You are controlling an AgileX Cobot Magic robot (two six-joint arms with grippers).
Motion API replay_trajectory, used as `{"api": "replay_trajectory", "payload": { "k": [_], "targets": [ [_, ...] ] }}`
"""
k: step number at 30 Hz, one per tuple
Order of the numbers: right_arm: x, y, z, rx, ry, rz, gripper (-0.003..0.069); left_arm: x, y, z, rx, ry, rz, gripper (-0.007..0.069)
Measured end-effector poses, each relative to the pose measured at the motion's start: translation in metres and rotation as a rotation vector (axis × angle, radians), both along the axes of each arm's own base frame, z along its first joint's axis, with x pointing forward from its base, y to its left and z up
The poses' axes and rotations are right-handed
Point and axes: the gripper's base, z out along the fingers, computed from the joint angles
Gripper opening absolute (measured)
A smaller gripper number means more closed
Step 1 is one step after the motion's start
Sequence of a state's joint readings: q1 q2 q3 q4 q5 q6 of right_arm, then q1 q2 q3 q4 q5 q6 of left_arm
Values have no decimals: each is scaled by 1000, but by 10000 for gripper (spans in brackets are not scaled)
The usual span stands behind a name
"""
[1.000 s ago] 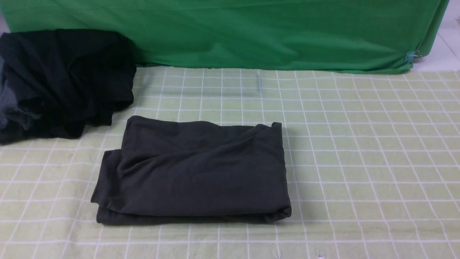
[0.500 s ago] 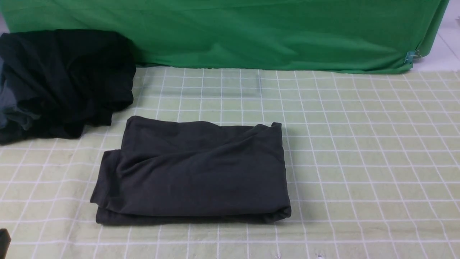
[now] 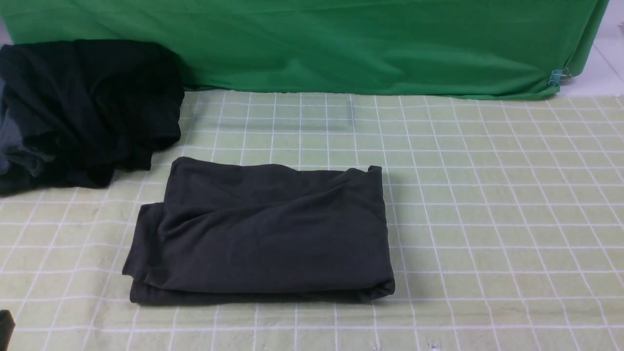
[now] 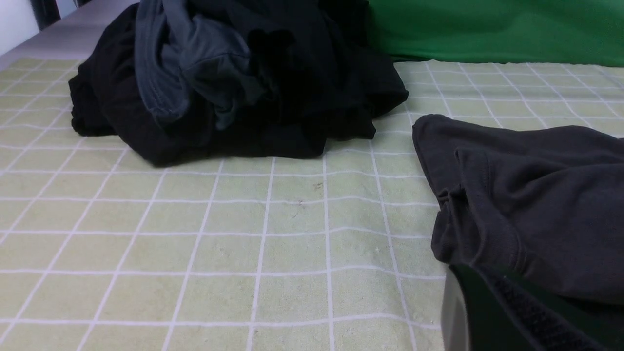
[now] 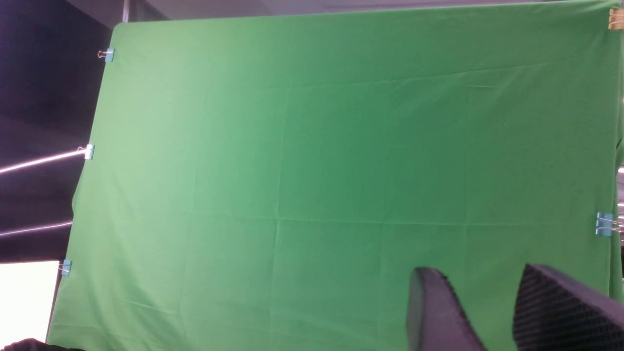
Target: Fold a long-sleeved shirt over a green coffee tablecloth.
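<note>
Left gripper (image 4: 487, 282) closed and empty, right gripper (image 5: 480, 297) parted with nothing between its fingers, shirt (image 3: 278, 243) roughly folded.
The shirt lies left of centre, near the tablecloth's (image 3: 487, 219) front edge; a grab there could drag loose layers askew. Dark clothes (image 3: 92, 107) crowd the far left corner; bare cloth stretches rightward.
</note>
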State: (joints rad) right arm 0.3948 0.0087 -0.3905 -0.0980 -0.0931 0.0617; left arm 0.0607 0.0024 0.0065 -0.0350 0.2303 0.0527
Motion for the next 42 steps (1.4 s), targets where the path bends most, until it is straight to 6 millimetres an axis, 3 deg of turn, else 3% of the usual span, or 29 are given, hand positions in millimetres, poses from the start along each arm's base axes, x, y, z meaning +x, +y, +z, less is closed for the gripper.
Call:
{"api": "replay_trajectory", "payload": {
  "k": [9,13,19,24,27,42],
  "targets": [
    [0,0,0,-6,0,-4,241,0,0,0,3,-1,0,1],
    [6,1,-12,-83,113,-37,246,0,0,0,4,-1,0,1],
    [24,3,-54,-202,297,-198,246,0,0,0,4,-1,0,1],
    [46,0,-128,-255,531,-348,246,0,0,0,4,-1,0,1],
    [48,-2,-155,-281,668,-370,246,0,0,0,4,-2,0,1],
    [48,-5,-157,-220,704,-409,246,0,0,0,6,-2,1,1]
  ]
}}
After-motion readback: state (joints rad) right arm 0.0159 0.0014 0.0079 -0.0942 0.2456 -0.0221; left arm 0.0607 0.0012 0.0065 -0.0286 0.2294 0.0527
